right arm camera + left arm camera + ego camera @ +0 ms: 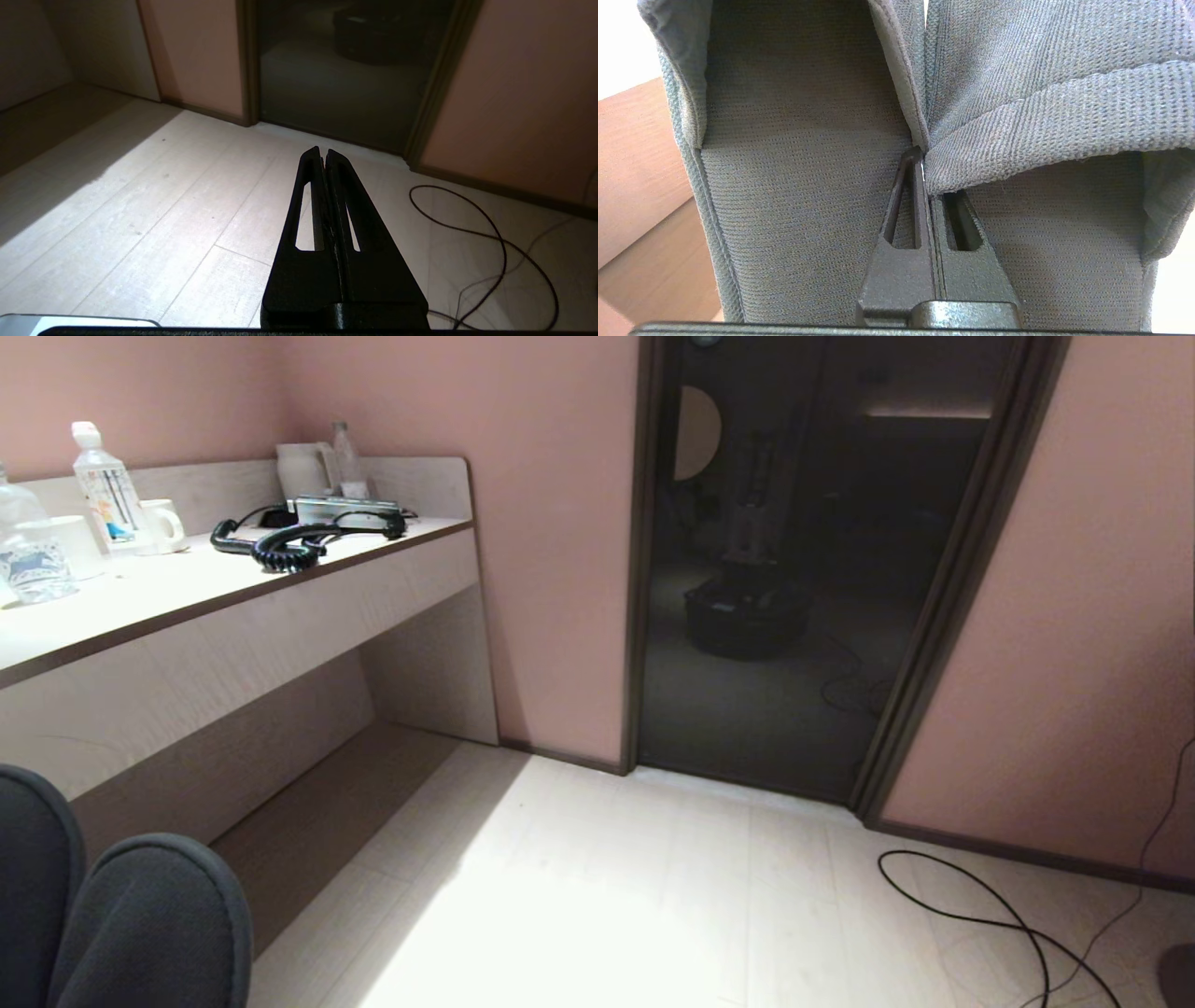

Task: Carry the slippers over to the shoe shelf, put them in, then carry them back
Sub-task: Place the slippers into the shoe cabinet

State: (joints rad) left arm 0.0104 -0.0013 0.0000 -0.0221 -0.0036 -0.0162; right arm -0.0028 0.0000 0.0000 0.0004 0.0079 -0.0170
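The two dark blue-grey slippers (149,924) rise toe-up at the lower left corner of the head view. In the left wrist view they hang side by side, one slipper (798,186) open-side toward the camera, the other (1041,93) folded over one finger. My left gripper (924,163) is shut where their inner edges meet, pinching both together. My right gripper (323,151) is shut with nothing in it, hanging over the pale floor (163,210). The shoe shelf is out of view.
A pale long desk (280,588) runs along the left wall, carrying a bottle (107,490), mugs, a kettle and a coiled black cord (289,546). A dark glass door (794,569) stands ahead. A loose black cable (980,915) loops on the floor at right.
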